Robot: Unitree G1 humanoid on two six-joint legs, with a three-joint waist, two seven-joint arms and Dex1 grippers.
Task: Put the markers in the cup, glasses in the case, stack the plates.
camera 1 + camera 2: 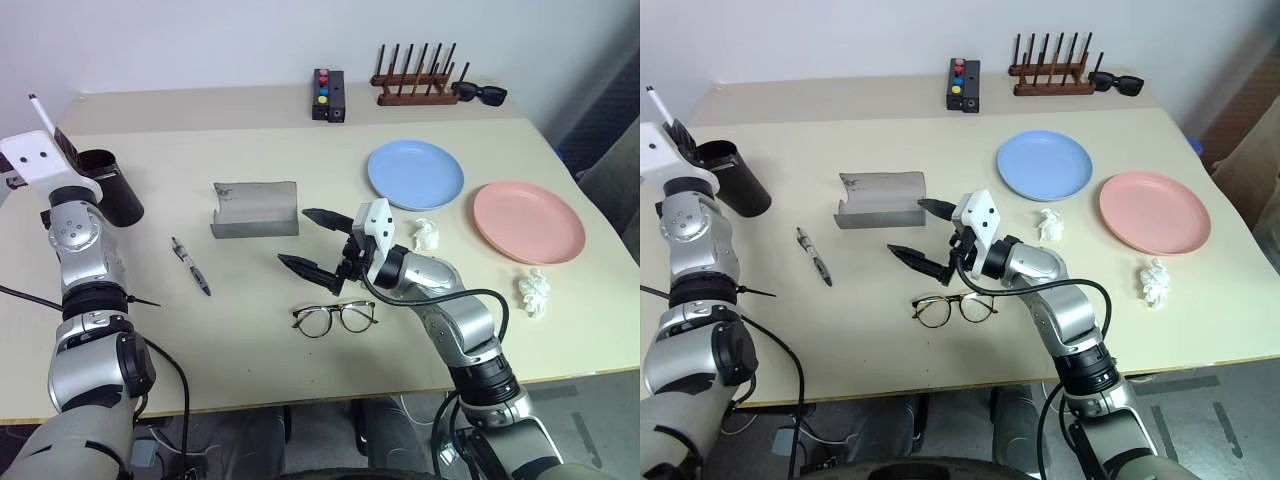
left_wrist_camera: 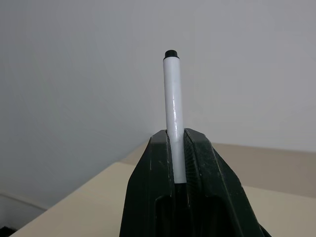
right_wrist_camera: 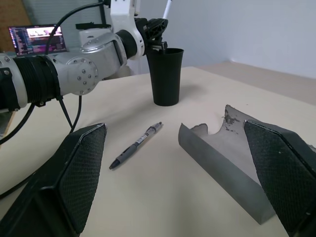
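My left gripper (image 2: 175, 136) is shut on the white marker (image 2: 172, 108), which sticks up out of the fingers. It hovers just above the rim of the dark cup (image 1: 108, 185) at the table's left edge. The ballpoint pen (image 1: 190, 265) lies flat on the table between the cup and the open grey case (image 1: 255, 208). My right gripper (image 1: 295, 237) stands open and empty, just in front of the case and above the wire-framed glasses (image 1: 333, 318). The blue plate (image 1: 415, 174) and the pink plate (image 1: 528, 221) lie side by side at the right, apart.
A black box with coloured buttons (image 1: 328, 95), a wooden rack (image 1: 415, 85) and black sunglasses (image 1: 480, 93) stand along the back edge. Two crumpled tissues (image 1: 427, 234) (image 1: 534, 292) lie near the plates.
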